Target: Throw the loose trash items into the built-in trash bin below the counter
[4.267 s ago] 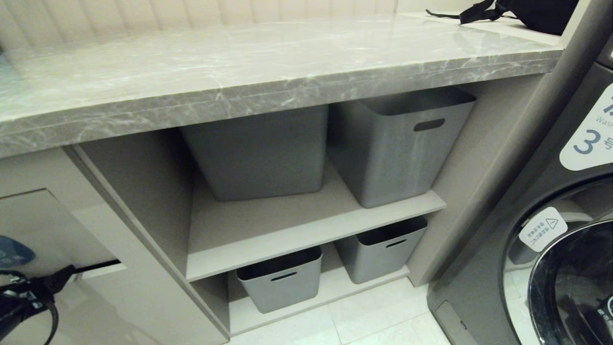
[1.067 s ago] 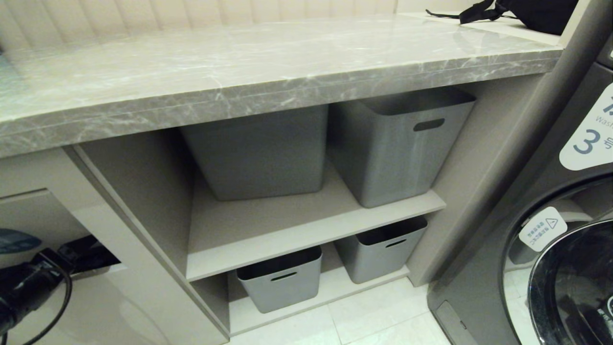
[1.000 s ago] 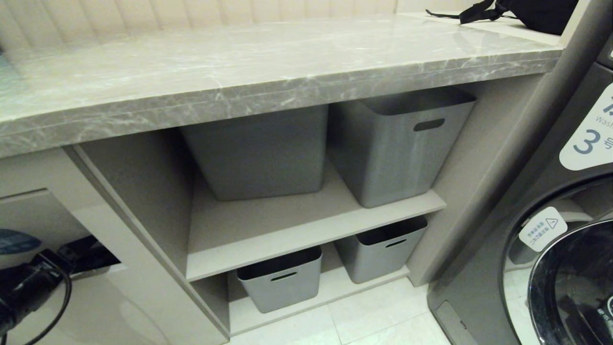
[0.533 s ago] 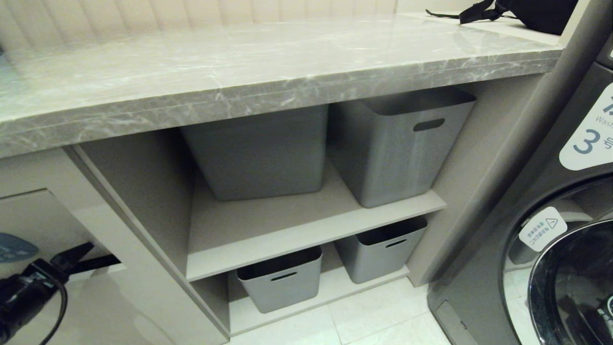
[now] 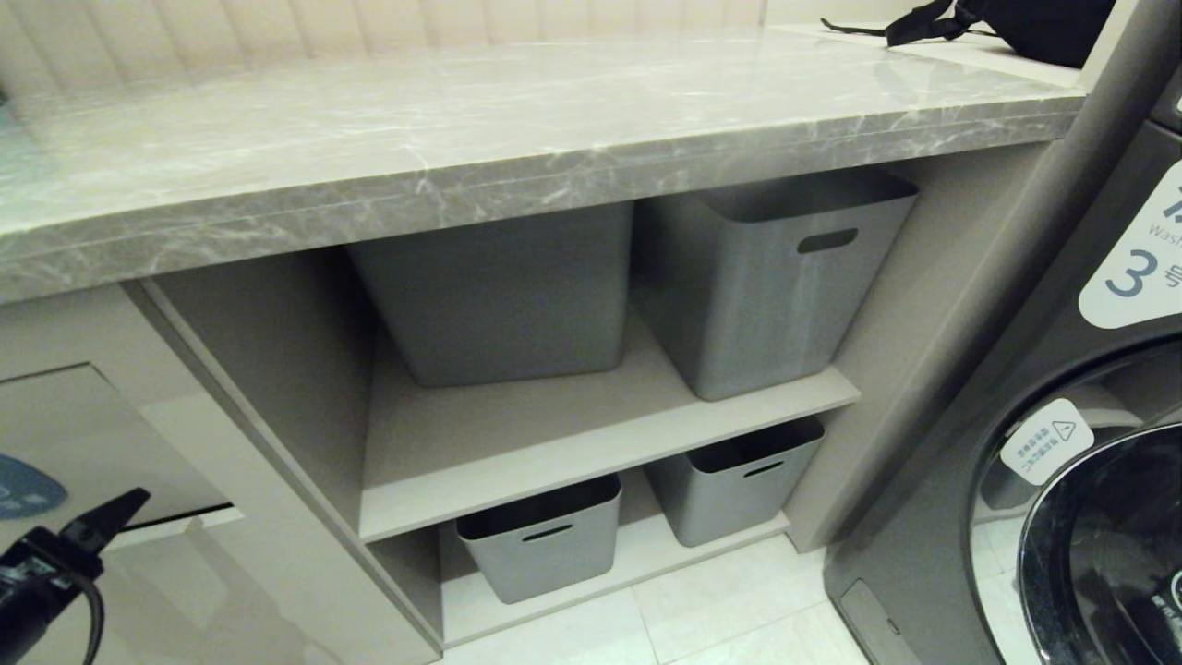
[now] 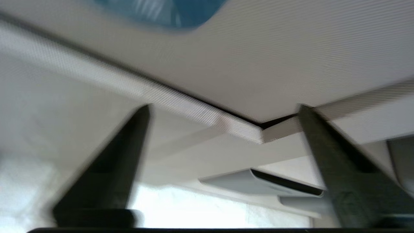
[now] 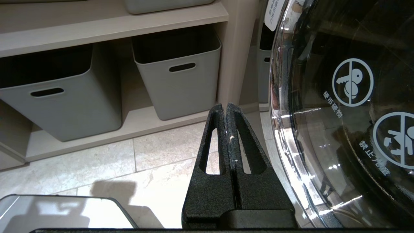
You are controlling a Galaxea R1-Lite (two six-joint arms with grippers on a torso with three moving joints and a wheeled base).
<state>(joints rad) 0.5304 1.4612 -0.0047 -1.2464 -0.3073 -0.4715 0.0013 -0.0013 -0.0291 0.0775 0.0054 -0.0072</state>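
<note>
The built-in trash bin shows at the far left under the counter (image 5: 517,120) as a beige flap (image 5: 83,434) with a blue oval sticker (image 5: 23,485). The flap hangs almost closed, leaving a thin dark gap along its lower edge (image 5: 180,515). My left gripper (image 6: 223,110) stands open and empty just in front of that lower edge, with one black finger (image 5: 106,519) showing in the head view. The sticker (image 6: 161,13) is close above the fingers. The loose trash items are out of view. My right gripper (image 7: 225,106) is shut and empty, low over the floor.
Several grey tubs (image 5: 771,277) sit on two open shelves right of the bin. A washing machine (image 5: 1090,462) with a glass door (image 7: 339,113) stands at the right, close to my right gripper. A black bag (image 5: 1016,23) lies on the counter's far right.
A second ago my left gripper's fingers were pushed into the opened flap. They have drawn back out and up, and the flap has swung nearly closed. The right arm has not moved.
</note>
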